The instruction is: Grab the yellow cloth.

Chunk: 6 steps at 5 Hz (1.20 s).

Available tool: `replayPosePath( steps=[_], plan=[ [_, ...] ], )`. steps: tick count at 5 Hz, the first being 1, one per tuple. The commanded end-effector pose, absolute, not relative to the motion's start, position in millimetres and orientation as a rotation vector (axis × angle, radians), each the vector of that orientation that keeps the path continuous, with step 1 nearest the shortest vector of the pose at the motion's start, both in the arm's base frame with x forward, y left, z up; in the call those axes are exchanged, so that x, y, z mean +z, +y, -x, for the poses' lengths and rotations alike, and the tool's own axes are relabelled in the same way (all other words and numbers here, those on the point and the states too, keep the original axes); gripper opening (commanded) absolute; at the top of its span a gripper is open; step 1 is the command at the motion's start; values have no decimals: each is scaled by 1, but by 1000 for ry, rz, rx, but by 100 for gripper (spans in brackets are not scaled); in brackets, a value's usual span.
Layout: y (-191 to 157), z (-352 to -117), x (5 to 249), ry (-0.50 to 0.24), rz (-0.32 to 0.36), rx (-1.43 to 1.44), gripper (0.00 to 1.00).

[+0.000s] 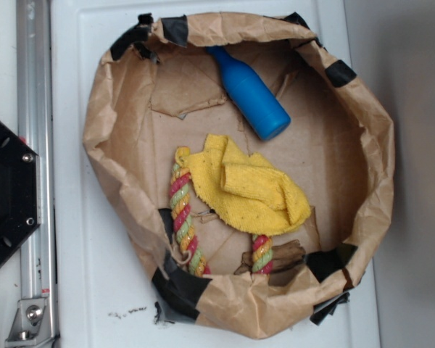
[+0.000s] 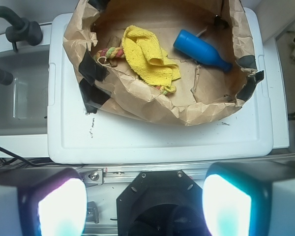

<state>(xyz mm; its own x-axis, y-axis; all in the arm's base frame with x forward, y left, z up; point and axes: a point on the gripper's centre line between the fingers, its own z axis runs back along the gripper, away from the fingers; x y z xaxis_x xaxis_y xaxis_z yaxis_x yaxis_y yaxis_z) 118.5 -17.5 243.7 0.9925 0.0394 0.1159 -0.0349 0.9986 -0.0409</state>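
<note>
The yellow cloth (image 1: 245, 185) lies crumpled in the middle of a brown paper-lined basin (image 1: 101, 123), draped over a red-green-yellow braided rope (image 1: 181, 217). From the wrist camera the yellow cloth (image 2: 148, 55) shows far ahead inside the paper basin (image 2: 137, 98). My gripper (image 2: 145, 209) is open, its two fingers wide apart at the bottom of the wrist view, with nothing between them. It hovers over the black robot base, well short of the basin. In the exterior view the gripper is out of sight.
A blue bottle (image 1: 250, 94) lies on its side at the back of the basin, also the blue bottle (image 2: 200, 50) right of the cloth. The black robot base (image 1: 7, 192) and a metal rail (image 1: 35, 87) sit left. A grey sink (image 2: 17, 93) is left of the white lid (image 2: 157, 142).
</note>
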Motion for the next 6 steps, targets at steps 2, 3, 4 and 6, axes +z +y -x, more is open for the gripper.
replayPosePath(
  steps=[2, 3, 4, 6],
  plan=[
    [1, -165, 225, -85, 30, 60, 100],
    [6, -213, 197, -144, 2, 24, 100],
    [3, -246, 158, -102, 17, -36, 100],
    [-26, -258, 63, 28, -41, -382, 100]
  ],
)
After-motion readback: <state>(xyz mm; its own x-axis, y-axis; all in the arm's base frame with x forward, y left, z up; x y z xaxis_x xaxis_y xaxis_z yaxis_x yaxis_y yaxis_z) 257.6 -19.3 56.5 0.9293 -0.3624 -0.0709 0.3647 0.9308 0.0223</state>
